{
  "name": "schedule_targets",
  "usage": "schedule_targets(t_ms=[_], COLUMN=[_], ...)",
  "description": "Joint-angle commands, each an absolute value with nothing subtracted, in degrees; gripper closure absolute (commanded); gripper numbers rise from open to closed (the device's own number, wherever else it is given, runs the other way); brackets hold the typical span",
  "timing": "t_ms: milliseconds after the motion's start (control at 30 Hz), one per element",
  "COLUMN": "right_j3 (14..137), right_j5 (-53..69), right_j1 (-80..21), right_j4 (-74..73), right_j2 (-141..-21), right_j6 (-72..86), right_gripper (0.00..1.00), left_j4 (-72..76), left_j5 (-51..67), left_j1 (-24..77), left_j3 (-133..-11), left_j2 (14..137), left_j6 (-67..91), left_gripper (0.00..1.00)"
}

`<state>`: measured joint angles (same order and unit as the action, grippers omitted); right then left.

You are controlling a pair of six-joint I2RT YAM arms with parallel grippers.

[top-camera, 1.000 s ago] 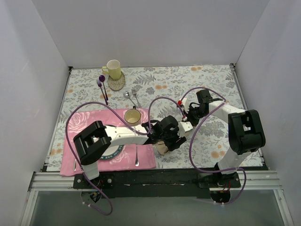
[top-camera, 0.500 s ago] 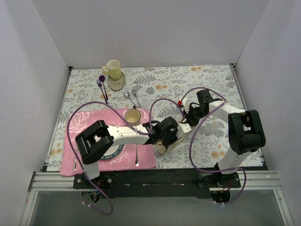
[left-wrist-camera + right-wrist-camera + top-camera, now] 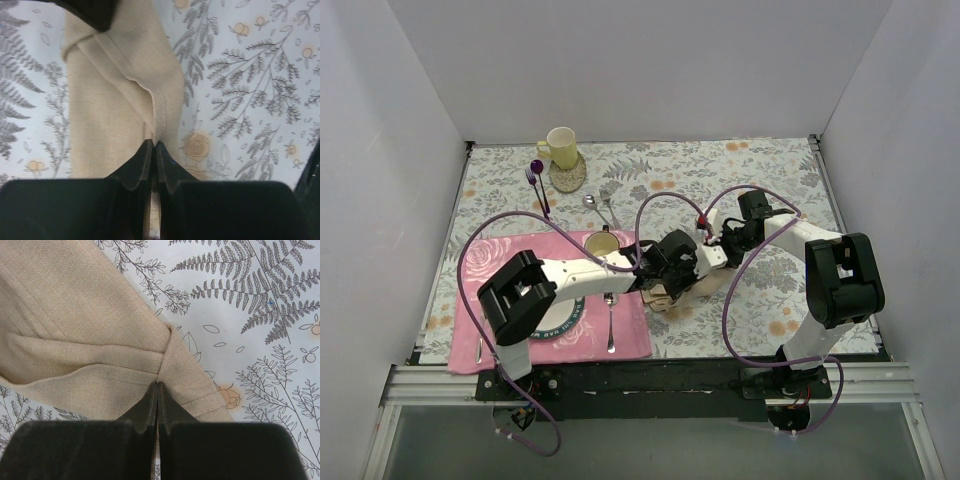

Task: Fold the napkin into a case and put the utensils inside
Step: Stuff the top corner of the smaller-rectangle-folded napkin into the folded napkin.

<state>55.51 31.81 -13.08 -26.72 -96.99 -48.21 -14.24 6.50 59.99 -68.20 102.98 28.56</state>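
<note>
The beige napkin (image 3: 120, 85) lies folded into a narrow oblong on the grey floral tablecloth, mostly hidden under the arms in the top view (image 3: 662, 298). My left gripper (image 3: 152, 146) (image 3: 672, 284) is shut on the napkin's hemmed edge. My right gripper (image 3: 158, 386) (image 3: 715, 264) is shut on a fold at the cloth's other end (image 3: 100, 355). The utensils, a small silver spoon (image 3: 590, 201) and fork (image 3: 608, 206), lie side by side on the tablecloth behind the placemat, well away from both grippers.
A pink placemat (image 3: 485, 265) carries a plate (image 3: 560, 322), a cup (image 3: 602, 246) and a longer silver spoon (image 3: 610, 326). A yellow mug (image 3: 560, 148) on a coaster and a purple-handled fork (image 3: 537, 185) are at the back left. White walls enclose the table.
My left gripper has shut on the napkin's edge and drawn away from the near edge toward the right gripper. The right gripper has stayed shut on the cloth.
</note>
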Motion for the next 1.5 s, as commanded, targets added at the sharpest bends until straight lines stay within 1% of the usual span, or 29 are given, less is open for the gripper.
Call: schedule_targets(t_ms=[0,200,467,567,967,1167,1233,1267,1333,1367,1467], right_j3=[53.88,54.58,55.63,56.25,65.65,67.41,67.94,68.2,68.55,68.55,68.2], right_j5=[27.86,28.39,28.74,29.09,32.7,33.22,32.96,32.87,33.39,33.66,34.54], right_j1=[-12.83,-12.83,-12.92,-12.83,-10.99,-9.93,-9.93,-9.84,-9.49,-9.32,-8.79], right_j4=[-26.46,-26.72,-27.51,-28.21,-34.45,-37.97,-38.76,-39.19,-39.46,-39.03,-38.32], right_j2=[-99.05,-99.23,-99.67,-99.67,-98.7,-98.7,-98.62,-98.35,-97.91,-97.04,-95.19], right_j6=[-49.92,-49.57,-49.48,-48.87,-42.37,-44.73,-45.96,-46.23,-46.93,-46.93,-48.07], right_gripper=[0.99,0.99,0.99,0.99,0.99,0.98,0.87,0.79,0.75,0.7,0.64], left_j4=[-12.48,-8.01,-2.2,-1.93,-3.16,-5.18,-6.23,-6.59,-7.38,-7.56,-8.79], left_j5=[7.21,6.94,10.01,11.07,16.08,19.51,20.56,21.96,22.85,23.9,25.13], left_j1=[57.04,56.16,53.88,52.65,51.24,49.57,48.96,48.69,48.17,47.99,47.55], left_j3=[-70.14,-67.15,-64.51,-64.34,-62.49,-64.07,-64.51,-64.77,-65.39,-65.56,-66.44], left_j2=[101.78,103.01,106.17,107.66,109.33,111.09,111.44,111.53,111.88,111.97,112.59], left_j6=[22.6,16.88,12.84,12.66,12.83,14.41,14.94,15.29,15.73,15.91,16.08], left_gripper=[1.0,1.0,1.0,1.0,1.0,1.0,1.0,1.0,1.0,1.0,1.0])
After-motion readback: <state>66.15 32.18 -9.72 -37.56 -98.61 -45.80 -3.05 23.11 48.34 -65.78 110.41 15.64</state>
